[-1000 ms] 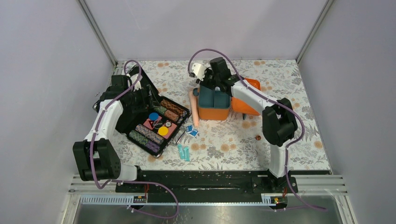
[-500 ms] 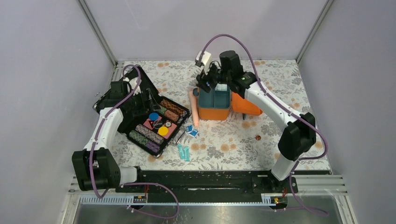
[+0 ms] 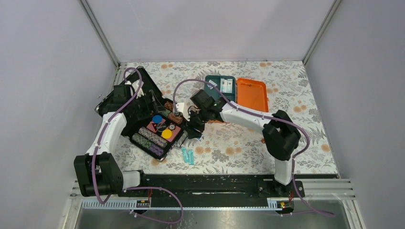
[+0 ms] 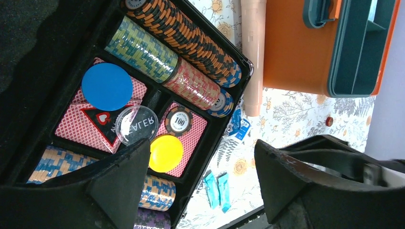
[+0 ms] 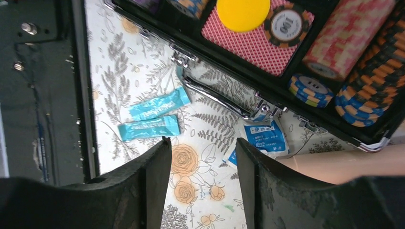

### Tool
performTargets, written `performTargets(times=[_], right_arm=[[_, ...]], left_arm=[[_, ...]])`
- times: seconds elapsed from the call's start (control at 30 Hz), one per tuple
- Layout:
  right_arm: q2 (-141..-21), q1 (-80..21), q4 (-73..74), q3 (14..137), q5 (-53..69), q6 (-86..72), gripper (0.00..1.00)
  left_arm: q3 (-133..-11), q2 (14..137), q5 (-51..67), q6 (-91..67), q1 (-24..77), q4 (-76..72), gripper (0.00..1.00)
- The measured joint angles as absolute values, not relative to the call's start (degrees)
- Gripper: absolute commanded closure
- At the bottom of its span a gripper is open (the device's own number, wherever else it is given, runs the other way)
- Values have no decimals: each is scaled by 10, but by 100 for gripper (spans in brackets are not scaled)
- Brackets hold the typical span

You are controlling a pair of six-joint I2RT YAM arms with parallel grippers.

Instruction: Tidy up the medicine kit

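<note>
The medicine kit (image 3: 220, 87) stands open at the back, its dark teal tray up and its orange lid (image 3: 251, 94) flat to its right. A white item lies in the tray. The kit also shows in the left wrist view (image 4: 296, 52). My right gripper (image 3: 195, 126) is open and empty, low over the floral mat, jaws apart (image 5: 201, 157). Blue packets (image 5: 265, 138) lie just right of it, two teal sachets (image 5: 155, 114) just left. A peach tube (image 4: 253, 57) lies beside the kit. My left gripper (image 4: 203, 186) is open and empty above the chip case.
The black case of striped chip stacks (image 3: 153, 121) lies open at the left, its metal latch edge (image 5: 224, 98) close to the packets. A small red object (image 3: 264, 140) sits on the mat at the right. The black rail (image 3: 205, 183) runs along the near edge.
My right arm swung from the kit at the back down and left to the blue packets. The kit still stands where it was with its lid flat. The left arm barely moved.
</note>
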State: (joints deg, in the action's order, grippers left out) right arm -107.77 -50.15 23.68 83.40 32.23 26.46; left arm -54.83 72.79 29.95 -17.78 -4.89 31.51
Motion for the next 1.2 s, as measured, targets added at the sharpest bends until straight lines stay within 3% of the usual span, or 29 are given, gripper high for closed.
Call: performTargets(times=[0.2,0.47,0.93,1.1,1.2], right_arm=[[-1148,-503,277,875,282,337,50],[-1237,-509,375,983,196,453,47],[-1255,-521,415,986,171,552,46],[-1267,-522,412,992,172,553,51],[-1271,-522,406,996,172,553,61]], left_arm=[[-548,728,303,-196,-49,311,21],[-548,714,302,-204,-49,298,21],[-547,711,302,-204,-49,294,21],[-548,730,302,-204,-49,296,21],[-550,735,302,-204,-49,299,21]])
